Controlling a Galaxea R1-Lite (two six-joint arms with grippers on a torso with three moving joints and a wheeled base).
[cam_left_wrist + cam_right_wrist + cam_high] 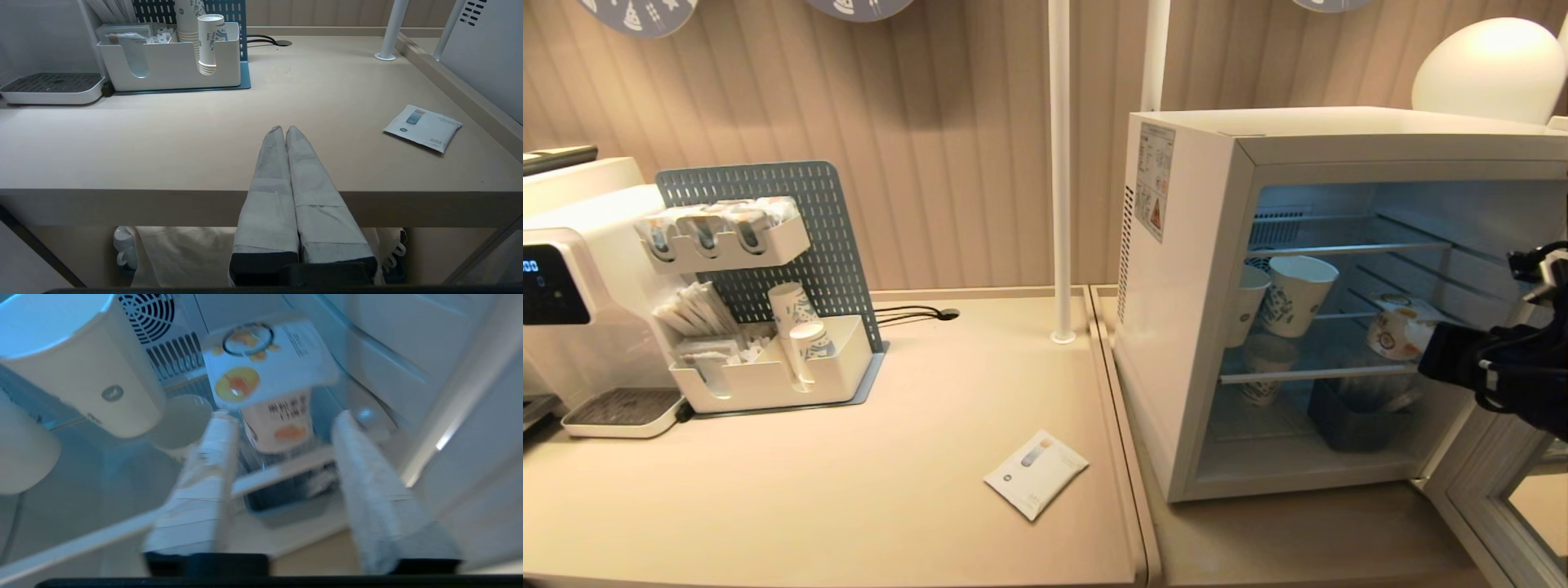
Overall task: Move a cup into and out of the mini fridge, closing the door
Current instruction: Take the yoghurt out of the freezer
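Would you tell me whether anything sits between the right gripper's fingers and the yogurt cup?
Nothing: in the right wrist view the open right gripper faces the cup directly.

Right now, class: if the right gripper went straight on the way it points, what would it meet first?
Probably the cup on the mini fridge shelf, framed between the right gripper and its open fingers, though depth is unclear.

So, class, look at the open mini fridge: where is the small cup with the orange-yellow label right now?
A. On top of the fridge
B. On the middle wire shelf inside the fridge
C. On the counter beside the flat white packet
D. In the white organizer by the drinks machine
B: the cup stands on the middle wire shelf inside the mini fridge, with the right gripper open just in front of it.
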